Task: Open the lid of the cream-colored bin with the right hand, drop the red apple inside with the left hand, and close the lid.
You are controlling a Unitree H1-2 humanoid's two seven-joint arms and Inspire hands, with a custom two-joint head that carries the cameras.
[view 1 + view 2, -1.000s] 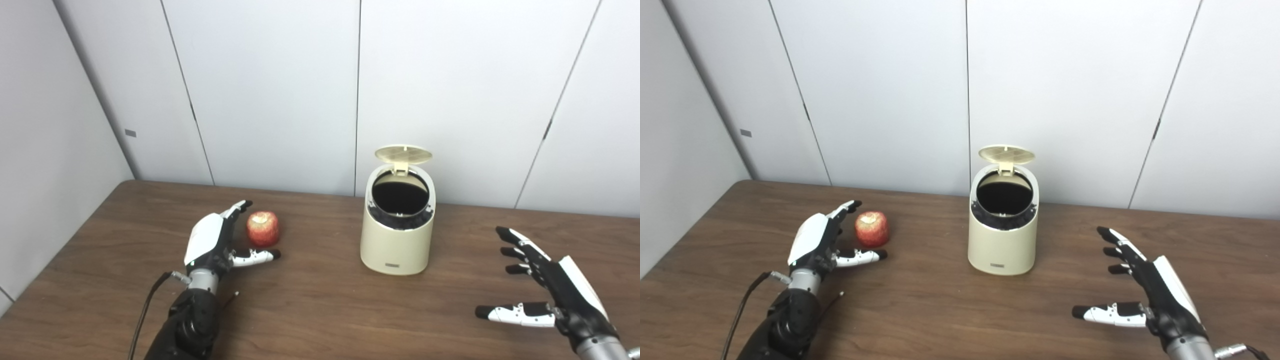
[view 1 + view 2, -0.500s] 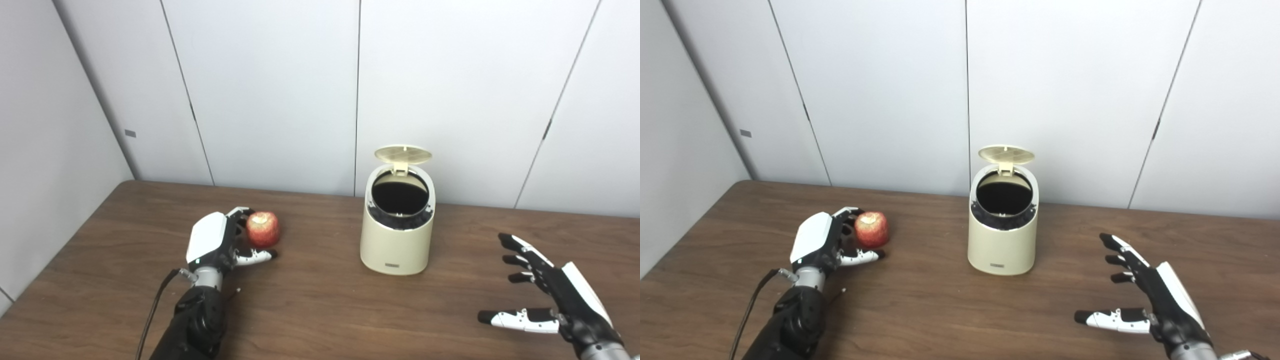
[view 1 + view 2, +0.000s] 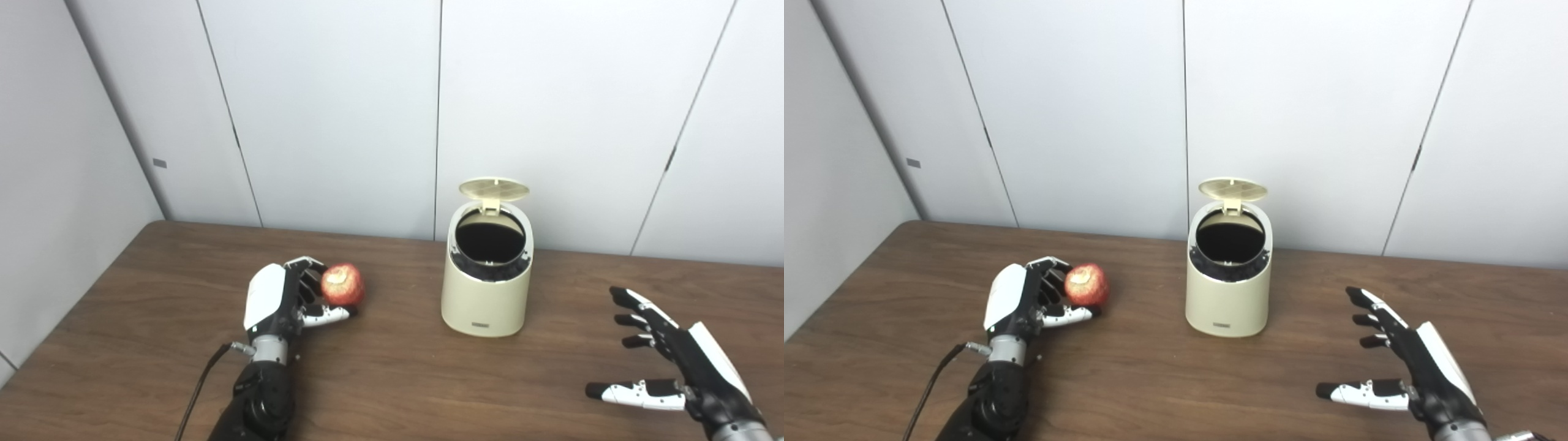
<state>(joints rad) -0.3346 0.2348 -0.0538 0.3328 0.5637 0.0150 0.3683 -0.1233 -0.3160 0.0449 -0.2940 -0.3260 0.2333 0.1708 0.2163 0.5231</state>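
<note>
Left hand, left of centre, with fingers curled round the far side of the red apple and thumb along its near side, clamped on the fruit. The apple is tilted, its pale stem end facing up and toward the camera; whether it clears the worktop cannot be told. Right hand, at the lower right, held palm inward with fingers spread and thumb extended to the left, holding nothing, well apart from the bin. Cream-colored bin, upright on the brown wooden worktop between the two hands and farther back, to the right of the apple. Its lid is raised on the rear hinge, exposing the dark interior.
</note>
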